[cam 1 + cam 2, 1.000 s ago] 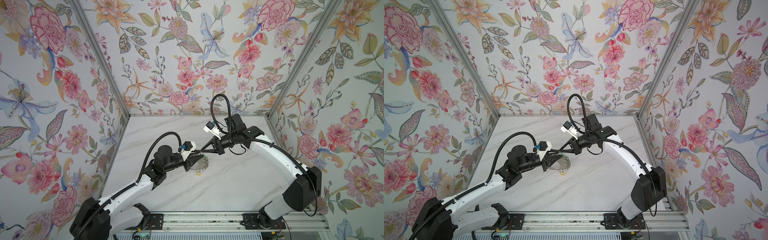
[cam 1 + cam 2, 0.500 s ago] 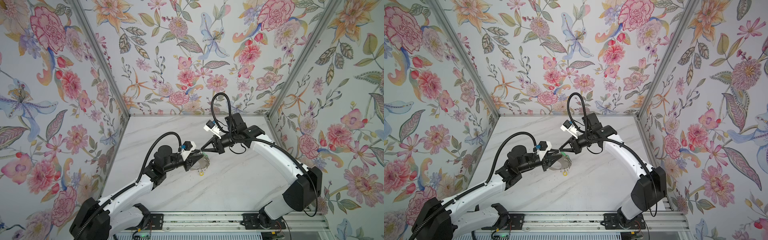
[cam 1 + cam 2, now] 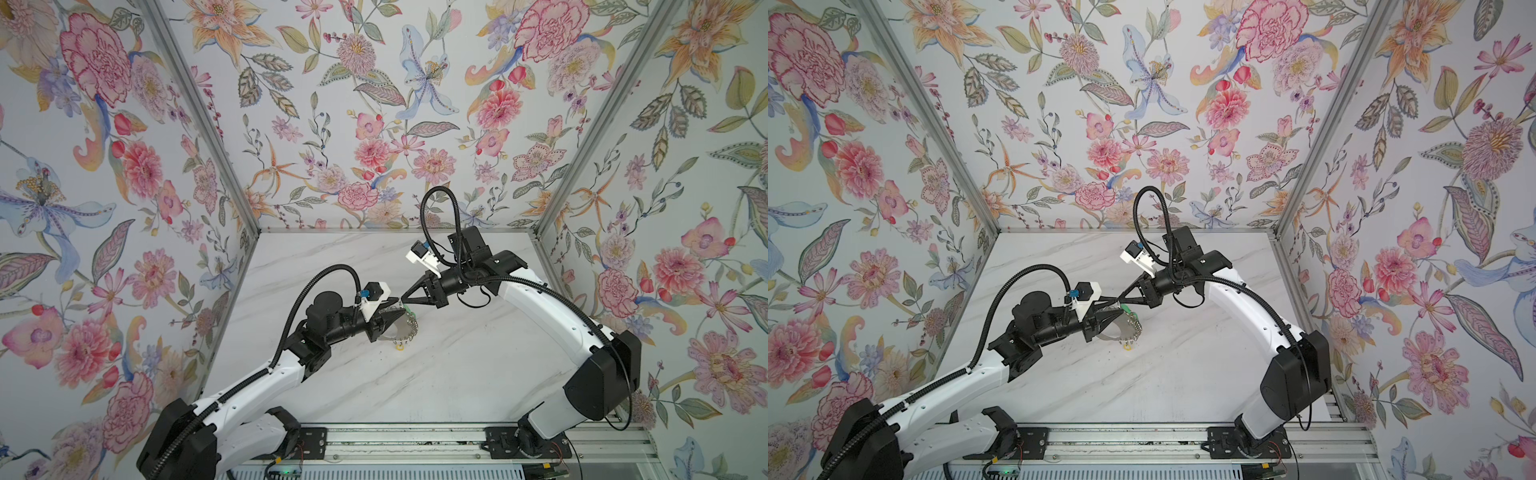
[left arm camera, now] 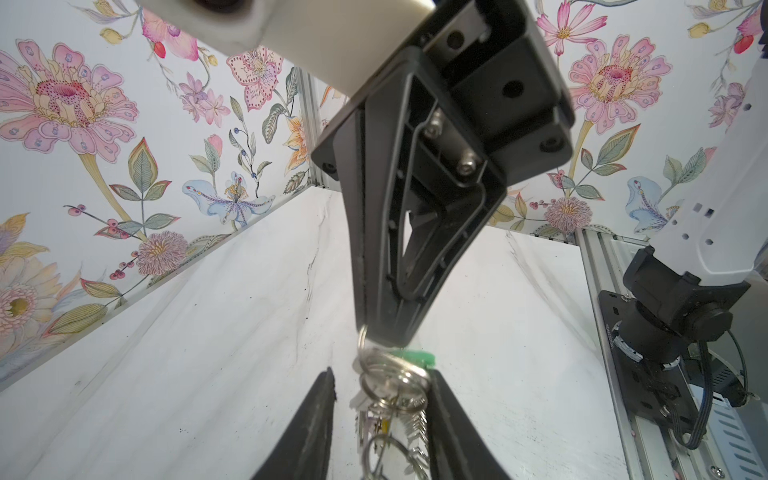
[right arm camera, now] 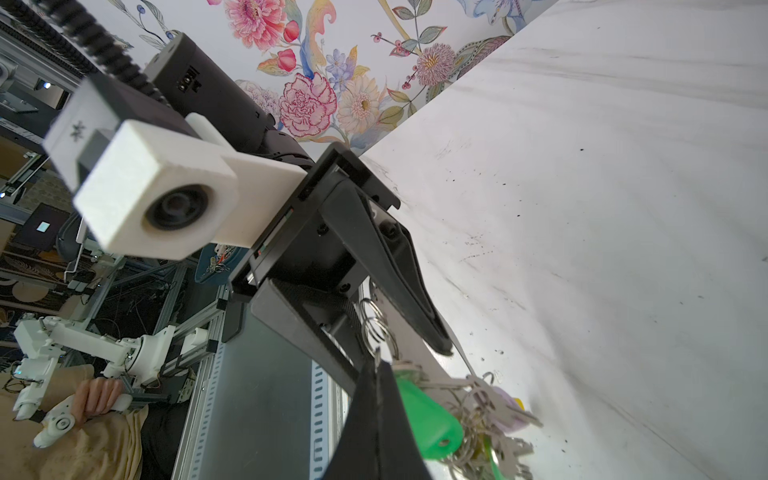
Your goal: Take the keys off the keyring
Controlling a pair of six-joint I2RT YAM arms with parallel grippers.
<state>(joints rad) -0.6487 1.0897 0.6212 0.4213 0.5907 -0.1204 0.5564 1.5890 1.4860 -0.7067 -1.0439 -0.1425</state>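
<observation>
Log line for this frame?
phase: key removal | left gripper: open, straddling keyring | right gripper: shut on wire ring beside green-tagged key

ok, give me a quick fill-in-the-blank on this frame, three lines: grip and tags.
The right gripper is ___ on a small silver wire ring.
The oblong plastic tag beside its tip is bright ___.
In a top view, the small tag at the near edge of the flat grey metal crescent keyring is ___.
Missing: shut; green; yellow.
</observation>
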